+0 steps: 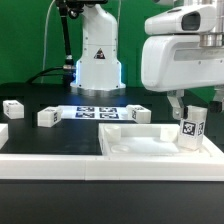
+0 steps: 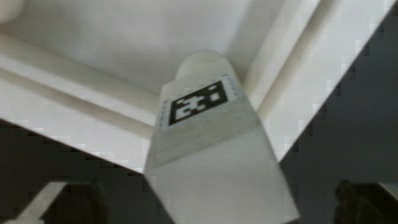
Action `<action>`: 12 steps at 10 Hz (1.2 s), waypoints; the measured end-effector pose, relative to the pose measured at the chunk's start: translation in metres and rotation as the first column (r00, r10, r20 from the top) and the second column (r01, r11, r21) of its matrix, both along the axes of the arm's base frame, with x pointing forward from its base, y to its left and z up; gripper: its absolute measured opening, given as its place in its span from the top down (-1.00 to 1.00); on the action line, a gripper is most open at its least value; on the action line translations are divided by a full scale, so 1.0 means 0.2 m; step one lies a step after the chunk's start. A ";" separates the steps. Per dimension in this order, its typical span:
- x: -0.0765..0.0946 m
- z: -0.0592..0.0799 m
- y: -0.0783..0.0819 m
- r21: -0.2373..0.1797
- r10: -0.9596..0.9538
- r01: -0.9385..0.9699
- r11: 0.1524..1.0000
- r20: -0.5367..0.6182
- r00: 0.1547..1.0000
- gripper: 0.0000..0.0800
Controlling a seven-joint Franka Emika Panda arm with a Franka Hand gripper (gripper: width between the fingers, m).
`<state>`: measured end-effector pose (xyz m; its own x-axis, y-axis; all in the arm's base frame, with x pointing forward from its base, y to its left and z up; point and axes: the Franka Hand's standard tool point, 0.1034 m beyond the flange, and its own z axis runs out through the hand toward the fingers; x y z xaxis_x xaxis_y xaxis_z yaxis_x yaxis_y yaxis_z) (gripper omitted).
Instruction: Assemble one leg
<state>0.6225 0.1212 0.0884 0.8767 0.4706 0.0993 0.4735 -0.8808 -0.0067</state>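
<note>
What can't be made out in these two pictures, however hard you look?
- Exterior view: the leg meets the white tray white on white, and the tray's near rim hides its lower end, so contact is unclear.
- Wrist view: the gripper fingers are dark, blurred and cut off by the picture edge, so whether they clamp the leg cannot be told.
- Exterior view: the tags on the loose legs are too small to read.

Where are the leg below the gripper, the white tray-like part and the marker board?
the leg (image 1: 194,128): exterior view, tagged face.
the white tray-like part (image 1: 145,141): exterior view, bare inner floor.
the marker board (image 1: 100,112): exterior view, middle.
</note>
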 end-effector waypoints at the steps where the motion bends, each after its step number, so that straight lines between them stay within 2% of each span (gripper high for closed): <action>1: 0.00 0.00 0.00 0.000 -0.001 0.001 1.000 0.000 1.000 -0.62; 3: 0.00 0.00 0.00 0.000 -0.001 0.001 1.000 0.000 1.000 0.06; 4: 0.00 0.00 0.00 0.000 -0.001 0.001 1.000 0.000 1.000 0.06; 5: 0.00 0.00 0.00 0.000 -0.001 0.001 1.000 0.000 1.000 0.28; 9: 0.01 0.01 0.00 0.016 -0.074 0.074 0.997 -0.010 0.997 0.28; 10: 0.01 0.01 0.00 0.036 -0.200 0.201 0.979 -0.023 0.979 0.28; 12: 0.01 0.01 -0.01 0.048 -0.420 0.422 0.905 -0.051 0.906 0.28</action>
<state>0.6241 0.1194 0.0901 0.9957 0.0513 0.0771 0.0570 -0.9957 -0.0733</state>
